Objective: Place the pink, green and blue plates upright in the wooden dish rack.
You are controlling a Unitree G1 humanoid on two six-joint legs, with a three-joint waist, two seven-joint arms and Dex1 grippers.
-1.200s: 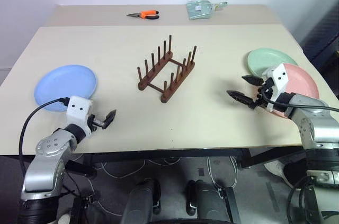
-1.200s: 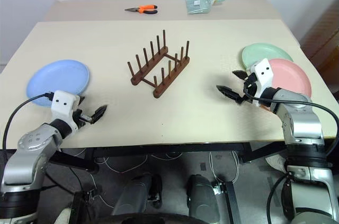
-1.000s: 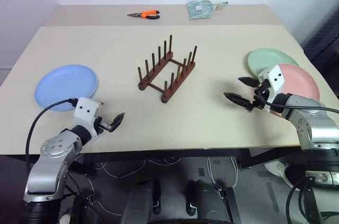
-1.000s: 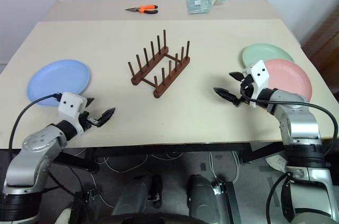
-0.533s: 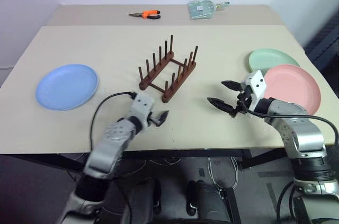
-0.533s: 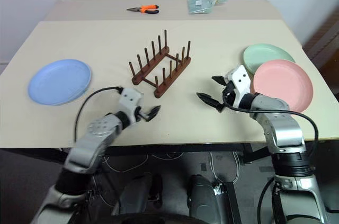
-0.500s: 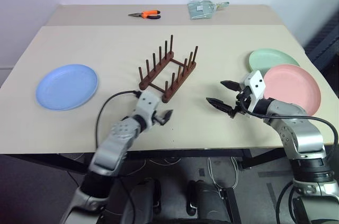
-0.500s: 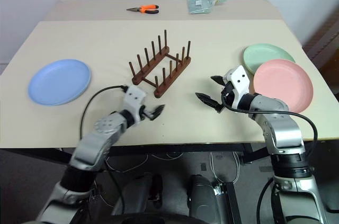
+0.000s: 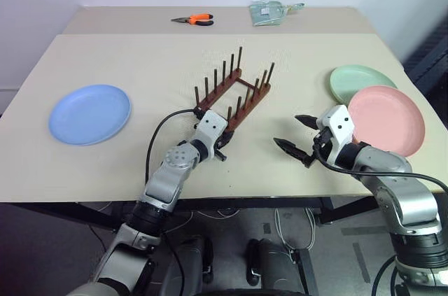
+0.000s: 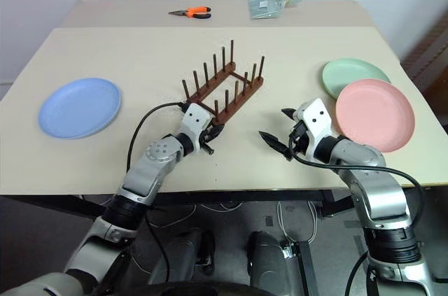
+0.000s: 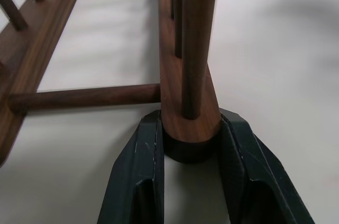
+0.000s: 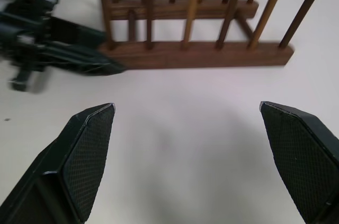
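The left gripper (image 11: 192, 152) has swung in from the table's near left edge to the small dark reddish-brown wooden dish rack (image 9: 234, 95) and now has its two black fingers (image 11: 139, 173) clamped on the near end of one base rail, as the left wrist view shows plainly. The rack itself sits differently than a moment ago, nudged toward the table's far right; it stands near the middle of the beige table (image 9: 126, 58). Whether it is lifted or only slid cannot be told from the head views.

The right gripper (image 9: 299, 141) has drawn slightly inward and hovers with jaws spread wide and empty, just right of the rack, above the table top.

No plate is racked yet. The round blue plate (image 9: 89, 113) lies flat by the left edge; the round green plate (image 9: 357, 78) and the round pink plate (image 9: 387, 120), overlapping it, lie flat by the right edge. The grip likely repositions or steadies the rack before loading begins.
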